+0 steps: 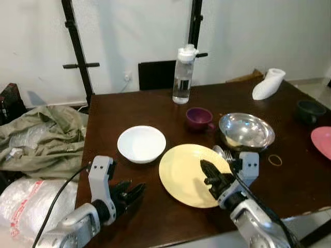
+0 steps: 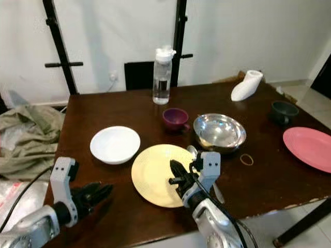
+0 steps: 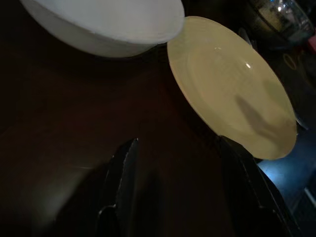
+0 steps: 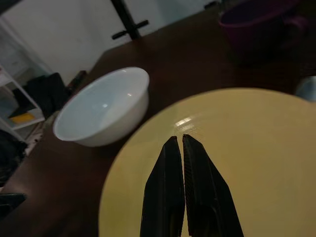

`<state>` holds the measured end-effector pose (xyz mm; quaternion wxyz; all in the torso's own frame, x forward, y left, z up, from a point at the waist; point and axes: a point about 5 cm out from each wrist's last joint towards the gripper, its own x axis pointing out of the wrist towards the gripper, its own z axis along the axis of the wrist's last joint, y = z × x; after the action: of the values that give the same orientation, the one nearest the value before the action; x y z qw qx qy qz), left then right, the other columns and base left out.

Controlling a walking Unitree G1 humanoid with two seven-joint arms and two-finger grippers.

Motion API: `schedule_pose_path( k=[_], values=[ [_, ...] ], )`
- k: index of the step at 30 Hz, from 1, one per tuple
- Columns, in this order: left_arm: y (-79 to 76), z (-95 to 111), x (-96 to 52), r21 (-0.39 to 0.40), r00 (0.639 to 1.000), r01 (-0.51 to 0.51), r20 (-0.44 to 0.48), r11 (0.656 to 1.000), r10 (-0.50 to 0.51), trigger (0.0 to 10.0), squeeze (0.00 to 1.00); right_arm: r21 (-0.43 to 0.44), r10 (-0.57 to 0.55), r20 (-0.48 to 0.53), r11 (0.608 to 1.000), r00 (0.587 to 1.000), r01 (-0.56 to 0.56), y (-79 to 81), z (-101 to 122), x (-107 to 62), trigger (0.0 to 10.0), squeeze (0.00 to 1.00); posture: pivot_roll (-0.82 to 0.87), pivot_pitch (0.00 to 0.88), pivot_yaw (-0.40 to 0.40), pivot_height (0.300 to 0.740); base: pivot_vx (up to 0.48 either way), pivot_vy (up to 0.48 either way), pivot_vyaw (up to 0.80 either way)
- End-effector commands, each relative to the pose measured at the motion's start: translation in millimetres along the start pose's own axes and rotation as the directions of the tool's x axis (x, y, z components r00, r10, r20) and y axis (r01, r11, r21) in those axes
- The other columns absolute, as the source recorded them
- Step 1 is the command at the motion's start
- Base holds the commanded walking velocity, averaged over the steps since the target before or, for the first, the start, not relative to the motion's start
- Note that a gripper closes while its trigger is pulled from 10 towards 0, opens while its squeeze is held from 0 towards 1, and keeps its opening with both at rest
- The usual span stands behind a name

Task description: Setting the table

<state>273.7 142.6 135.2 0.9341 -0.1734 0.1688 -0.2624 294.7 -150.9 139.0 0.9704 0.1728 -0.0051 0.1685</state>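
- The right gripper hangs over the yellow plate, fingers pressed together, holding nothing.
- A spoon lies at the plate's 2 o'clock edge, so I think picking it up comes next; the fingers must open first.
- The left gripper waits wide open and empty at the plate's 9 o'clock.
- The plate is round, flat and bare, in the middle of the dark table.

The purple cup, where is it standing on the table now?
In the head views, the purple cup stands mid-table, between the water bottle behind it and the yellow plate in front, left of the steel bowl.
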Motion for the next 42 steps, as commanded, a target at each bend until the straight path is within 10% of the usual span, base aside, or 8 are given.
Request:
schedule_pose_path(
  k=[1,18,28,29,30,31,42],
  values=[
    [0.1,-6,3.3,-0.046,0.999,0.018,-0.042,0.999,-0.020,10.0,0.00,-0.003,-0.049,-0.024,0.999,0.998,0.049,-7.2,-5,-1.0,10.0,0.00,0.09,0.096,0.089,0.740,0.000,0.000,0.00],
    [7.1,6,75.0,-0.297,0.995,-0.007,-0.098,0.955,-0.023,10.0,0.00,-0.030,-0.099,0.082,0.994,0.992,0.101,-11.8,24,-2.6,10.0,0.00,0.02,0.153,0.131,0.740,0.000,0.000,0.00],
    [-3.2,-3,90.4,-0.403,0.992,0.024,-0.104,0.915,-0.072,10.0,0.00,-0.036,-0.108,0.075,0.993,0.991,0.111,-12.3,23,-6.6,10.0,0.00,0.01,0.158,0.132,0.740,0.000,0.000,0.00],
    [-3.1,-4,92.7,-0.419,0.992,0.023,-0.103,0.908,-0.073,2.9,0.00,-0.037,-0.109,0.073,0.993,0.991,0.112,-12.2,23,-6.2,10.0,0.00,0.00,0.158,0.129,0.740,0.000,0.000,0.00],
    [-3.1,-4,92.7,-0.419,0.992,0.023,-0.103,0.908,-0.073,2.9,0.00,-0.037,-0.109,0.073,0.993,0.991,0.112,-12.2,23,-6.2,10.0,0.00,0.00,0.158,0.129,0.740,0.000,0.000,0.00],
    [-2.9,-5,93.2,-0.428,0.992,0.021,-0.100,0.903,-0.071,0.4,0.00,-0.037,-0.109,0.072,0.993,0.991,0.112,-12.1,23,-6.0,10.0,0.00,0.00,0.158,0.129,0.740,0.000,0.000,0.00],
    [2.7,-5,94.6,-0.466,0.995,0.011,-0.079,0.885,-0.054,0.0,0.00,-0.041,-0.103,0.066,0.994,0.992,0.106,-11.7,23,-4.6,10.0,0.00,0.00,0.148,0.121,0.740,0.000,0.000,0.00]
  ],
)
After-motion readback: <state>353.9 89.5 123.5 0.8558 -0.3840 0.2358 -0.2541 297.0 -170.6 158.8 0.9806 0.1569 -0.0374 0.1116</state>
